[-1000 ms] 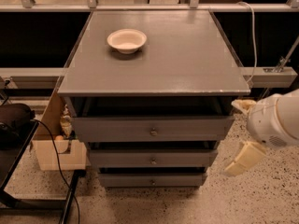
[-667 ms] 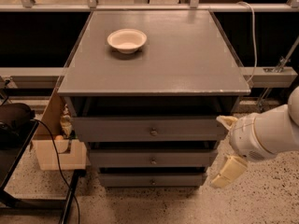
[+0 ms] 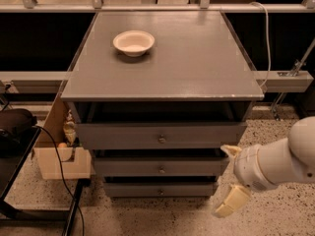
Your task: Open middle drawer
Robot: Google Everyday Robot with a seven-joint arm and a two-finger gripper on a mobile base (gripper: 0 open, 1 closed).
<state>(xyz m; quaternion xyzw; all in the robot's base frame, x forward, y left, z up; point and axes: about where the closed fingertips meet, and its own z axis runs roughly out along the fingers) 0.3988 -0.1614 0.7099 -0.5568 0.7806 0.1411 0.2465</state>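
The middle drawer [image 3: 128,167] is the second of three grey drawer fronts in the cabinet. It looks shut, with its small round knob [image 3: 161,169] at the centre. The taller top drawer [image 3: 118,135] is above it and the lowest drawer [image 3: 133,189] below. My gripper [image 3: 228,177] is on a white arm coming in from the right. It is in front of the cabinet's lower right corner, at about the height of the middle drawer and to the right of its knob. Its two cream fingers [image 3: 231,203] are spread apart, holding nothing.
A cream bowl [image 3: 133,42] sits on the grey cabinet top [image 3: 197,63]. A cardboard box [image 3: 56,154] stands on the floor at the cabinet's left, with a black cable [image 3: 61,176] and a black stand [image 3: 17,146] beside it. A rail [image 3: 283,80] runs behind. The floor is speckled.
My arm has moved left and down, bringing the gripper from beside the cabinet's right edge to in front of its lower right corner. The drawers have not moved.
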